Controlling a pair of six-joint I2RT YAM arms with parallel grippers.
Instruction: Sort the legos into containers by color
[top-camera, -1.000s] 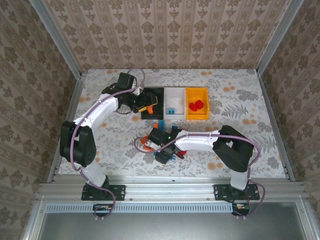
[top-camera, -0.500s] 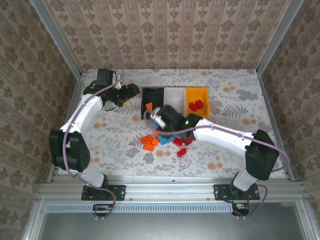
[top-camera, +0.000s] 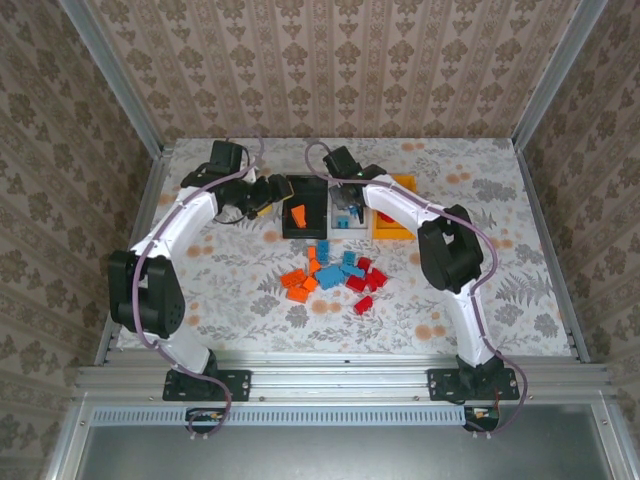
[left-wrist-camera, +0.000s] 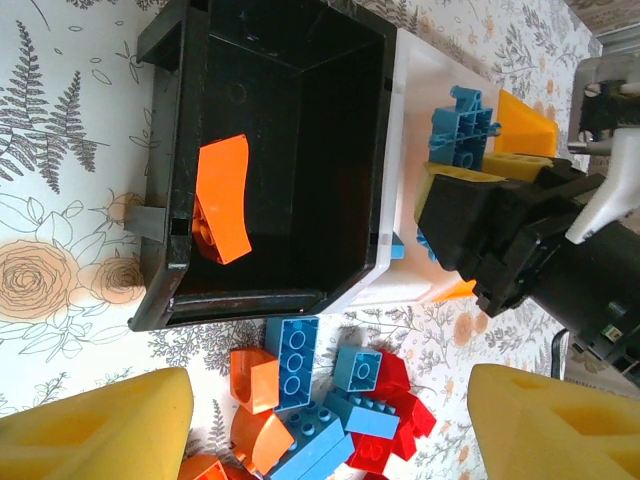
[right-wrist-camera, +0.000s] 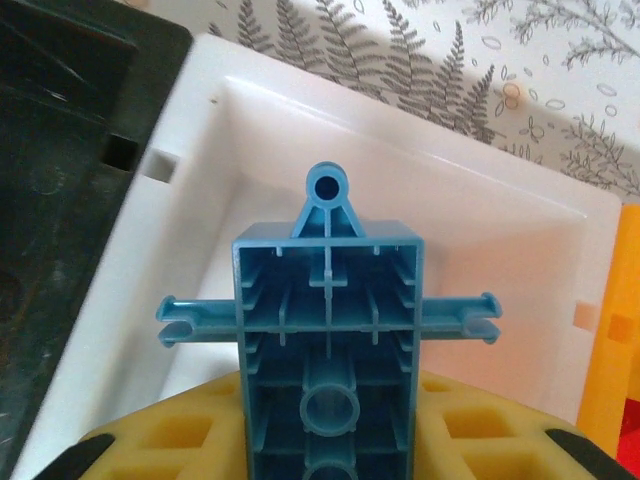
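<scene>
The right fingers (right-wrist-camera: 190, 445) pinch 1 blue brick (right-wrist-camera: 328, 330) over the white bin (right-wrist-camera: 470, 230); the left fingers (left-wrist-camera: 95, 425) stand spread. The brick is likely light, stiff and slick, so grip its flat sides.

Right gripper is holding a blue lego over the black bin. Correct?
Wrong bin. The right gripper is holding the blue lego over the white bin. The right wrist view shows it, with white walls directly beneath the brick.

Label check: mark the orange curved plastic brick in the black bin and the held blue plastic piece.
orange curved plastic brick (left-wrist-camera: 222, 196): left wrist view, smooth face.
blue plastic piece (right-wrist-camera: 328, 300): right wrist view, hollow underside.
</scene>
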